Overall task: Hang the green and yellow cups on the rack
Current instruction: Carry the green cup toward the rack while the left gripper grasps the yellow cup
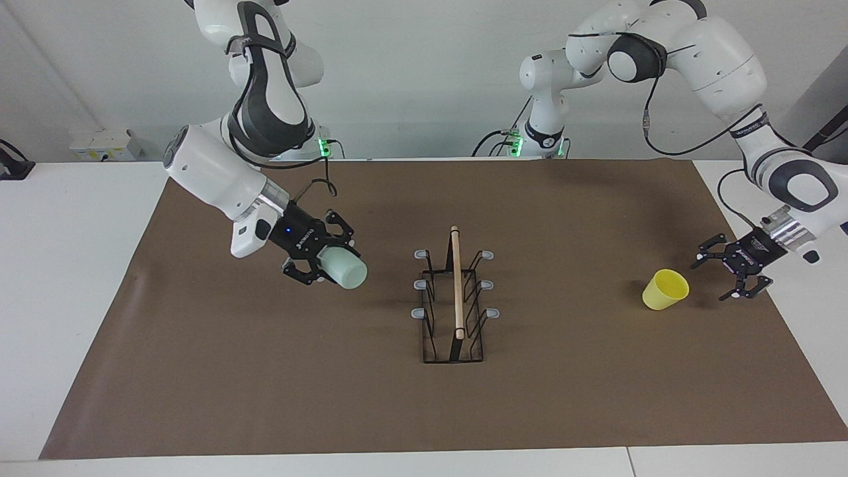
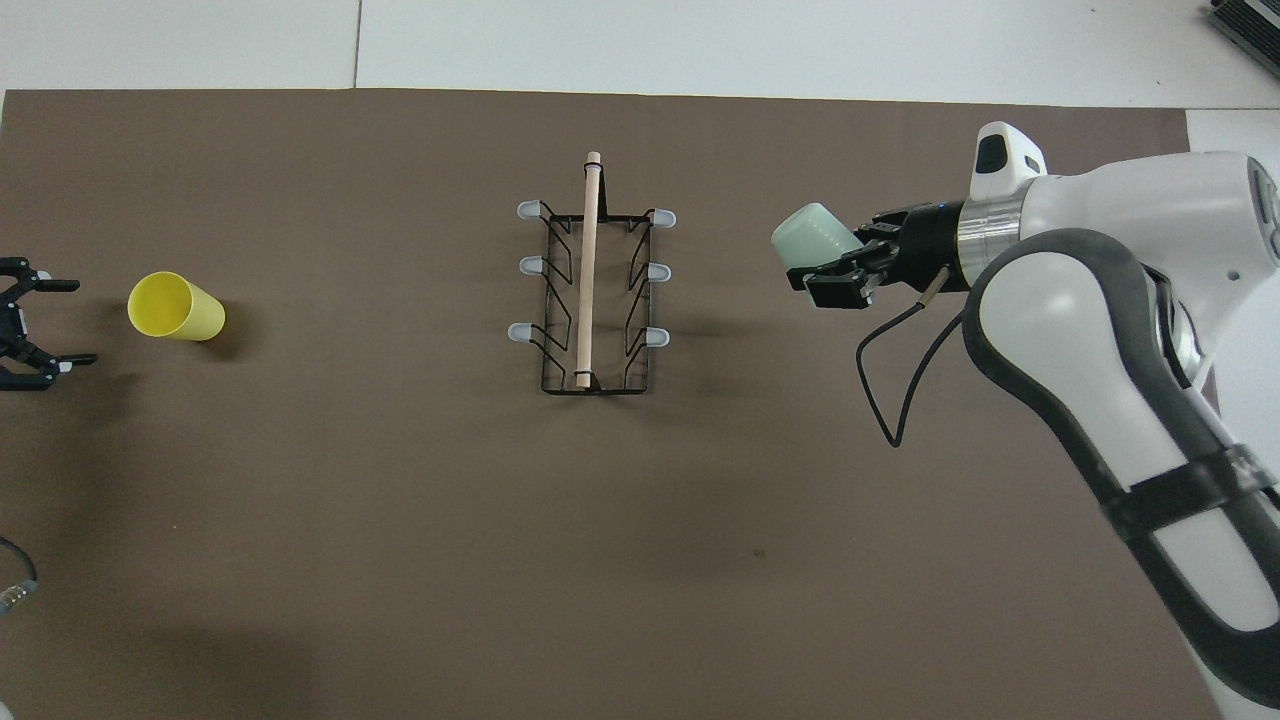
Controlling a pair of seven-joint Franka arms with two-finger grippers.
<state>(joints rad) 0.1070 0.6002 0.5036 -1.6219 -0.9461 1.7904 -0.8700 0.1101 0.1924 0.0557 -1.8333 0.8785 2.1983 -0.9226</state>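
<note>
The black wire rack (image 1: 454, 311) (image 2: 590, 295), topped by a wooden rod, stands mid-mat with its grey-tipped prongs bare. My right gripper (image 1: 329, 264) (image 2: 835, 258) is shut on the pale green cup (image 1: 348, 270) (image 2: 815, 238). It holds the cup on its side in the air, over the mat toward the right arm's end of the rack. The yellow cup (image 1: 665, 289) (image 2: 175, 307) stands upright on the mat toward the left arm's end. My left gripper (image 1: 709, 281) (image 2: 80, 322) hangs open beside the cup's mouth, apart from it.
A brown mat (image 1: 424, 411) covers most of the white table (image 1: 66, 278). A small white box (image 1: 106, 144) sits at the table's edge near the right arm's base. A loose cable (image 2: 895, 400) loops from the right wrist.
</note>
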